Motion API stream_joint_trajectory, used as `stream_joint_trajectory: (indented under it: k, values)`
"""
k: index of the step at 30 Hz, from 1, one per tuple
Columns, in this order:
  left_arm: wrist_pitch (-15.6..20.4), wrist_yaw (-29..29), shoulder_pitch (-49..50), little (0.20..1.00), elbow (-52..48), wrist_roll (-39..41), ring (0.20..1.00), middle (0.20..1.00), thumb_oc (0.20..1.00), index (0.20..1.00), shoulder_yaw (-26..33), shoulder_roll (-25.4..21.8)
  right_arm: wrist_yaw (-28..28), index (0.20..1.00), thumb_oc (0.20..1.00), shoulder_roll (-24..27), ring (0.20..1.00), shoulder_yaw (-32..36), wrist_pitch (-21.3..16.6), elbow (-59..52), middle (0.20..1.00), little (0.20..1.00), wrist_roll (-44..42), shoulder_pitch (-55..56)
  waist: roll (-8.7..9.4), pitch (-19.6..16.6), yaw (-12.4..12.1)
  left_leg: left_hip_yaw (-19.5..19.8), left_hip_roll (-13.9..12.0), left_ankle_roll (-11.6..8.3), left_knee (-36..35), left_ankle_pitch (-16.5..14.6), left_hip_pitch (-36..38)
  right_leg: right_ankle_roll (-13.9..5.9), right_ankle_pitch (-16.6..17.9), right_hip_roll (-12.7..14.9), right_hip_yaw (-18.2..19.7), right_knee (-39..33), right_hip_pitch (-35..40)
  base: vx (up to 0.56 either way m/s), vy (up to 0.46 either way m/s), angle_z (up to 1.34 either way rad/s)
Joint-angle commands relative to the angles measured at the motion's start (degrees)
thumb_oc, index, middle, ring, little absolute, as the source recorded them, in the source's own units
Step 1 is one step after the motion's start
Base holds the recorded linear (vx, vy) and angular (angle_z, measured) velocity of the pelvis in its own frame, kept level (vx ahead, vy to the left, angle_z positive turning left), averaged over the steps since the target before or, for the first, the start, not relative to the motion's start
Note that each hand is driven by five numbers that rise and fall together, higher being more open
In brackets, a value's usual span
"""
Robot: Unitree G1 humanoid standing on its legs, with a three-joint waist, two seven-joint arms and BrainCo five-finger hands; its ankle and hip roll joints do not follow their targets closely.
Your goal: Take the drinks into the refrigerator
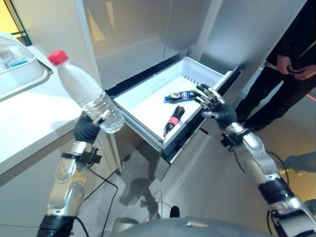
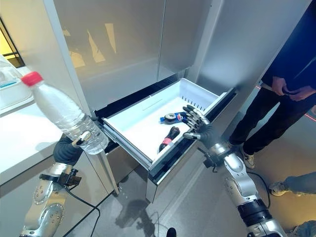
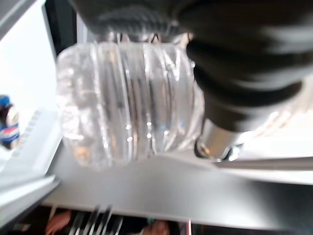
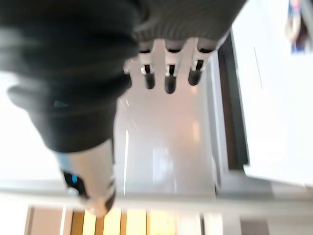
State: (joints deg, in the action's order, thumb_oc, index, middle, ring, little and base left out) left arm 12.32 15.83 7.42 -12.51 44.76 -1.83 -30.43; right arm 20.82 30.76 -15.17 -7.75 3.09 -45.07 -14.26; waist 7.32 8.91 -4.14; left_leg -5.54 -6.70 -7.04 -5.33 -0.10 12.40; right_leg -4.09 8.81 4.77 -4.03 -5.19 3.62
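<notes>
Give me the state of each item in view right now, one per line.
Freezer drawer: pulled open.
Water bottle: capped, tilted, held in left robot hand.
Cola bottle: lying in drawer.
Blue-label bottle: lying in drawer.
Right robot hand: open, at drawer's front edge.
Upper refrigerator doors: closed.

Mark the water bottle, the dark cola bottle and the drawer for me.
water bottle [image 1: 81, 88], left eye view, clear body.
dark cola bottle [image 1: 175, 118], left eye view, mid-body.
drawer [image 2: 136, 122], right eye view, white floor.

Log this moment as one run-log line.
left hand: holds water bottle | right hand: open over drawer | two drinks inside
</notes>
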Motion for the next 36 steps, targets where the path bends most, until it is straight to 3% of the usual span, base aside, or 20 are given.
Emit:
stream_joint_trajectory:
  k: [1,7,9,16,29,36]
  values:
    - [2.34,5.23,-4.52,0.200,-10.76,3.70,0.200,0.200,0.200,0.200,-1.91,-3.83,3.05,1.000,1.000,5.07,1.000,-3.37,-0.06,0.37,1.000,1.000,-4.17,-9.41,-1.28,-0.03,-0.37,1.92,4.58,6.83,0.33,-4.55,0.16,-0.96,-6.44,-0.27,-2.21,7.28,1.82,0.00,0.000,0.00]
    - [1.25,8.38,-8.07,0.200,-12.34,3.49,0.200,0.200,0.200,0.200,-8.51,-8.85,5.24,1.000,1.000,6.02,1.000,-10.85,1.89,1.99,1.000,1.000,-7.41,-17.75,-1.49,-0.01,-0.39,1.70,4.59,6.84,0.33,-4.51,0.48,-1.13,-6.57,-0.23,-1.86,7.76,1.73,-0.01,-0.001,-0.02]
    - [0.65,9.36,-10.19,0.200,-12.27,3.77,0.200,0.200,0.200,0.200,-12.01,-10.82,5.47,1.000,1.000,4.24,1.000,-14.74,2.57,3.10,1.000,1.000,-9.22,-22.35,-1.79,-0.05,-0.49,1.37,4.58,6.87,0.33,-4.49,0.67,-1.18,-6.44,-0.18,-1.58,7.76,1.61,-0.02,-0.003,-0.04]
    - [0.17,10.09,-13.10,0.200,-10.65,1.37,0.200,0.200,0.200,0.200,-15.40,-13.41,6.51,1.000,1.000,-0.12,1.000,-19.49,4.14,2.11,1.000,1.000,-10.38,-26.01,-2.59,0.14,-0.61,0.44,4.59,7.01,0.33,-4.60,1.02,-1.50,-6.32,-0.09,-0.72,7.75,1.42,0.00,0.001,-0.01]
    - [0.38,11.23,-14.32,0.200,-8.30,-2.39,0.200,0.200,0.200,0.200,-17.55,-11.54,11.08,1.000,1.000,-3.86,1.000,-20.84,7.25,-9.25,1.000,1.000,-16.75,-21.67,-3.22,0.50,-0.29,-0.05,4.69,7.17,0.33,-4.79,1.21,-1.61,-6.60,-0.19,-0.76,7.72,1.41,0.01,0.002,-0.05]
    - [0.73,12.11,-13.75,0.200,-8.05,-2.66,0.200,0.200,0.200,0.200,-17.00,-12.05,13.64,1.000,1.000,0.02,1.000,-21.93,8.56,-16.45,1.000,1.000,-19.06,-21.69,-2.99,0.64,-0.22,0.04,4.66,7.14,0.33,-4.82,1.11,-1.68,-6.65,-0.18,-0.84,7.76,1.39,0.00,0.000,0.00]
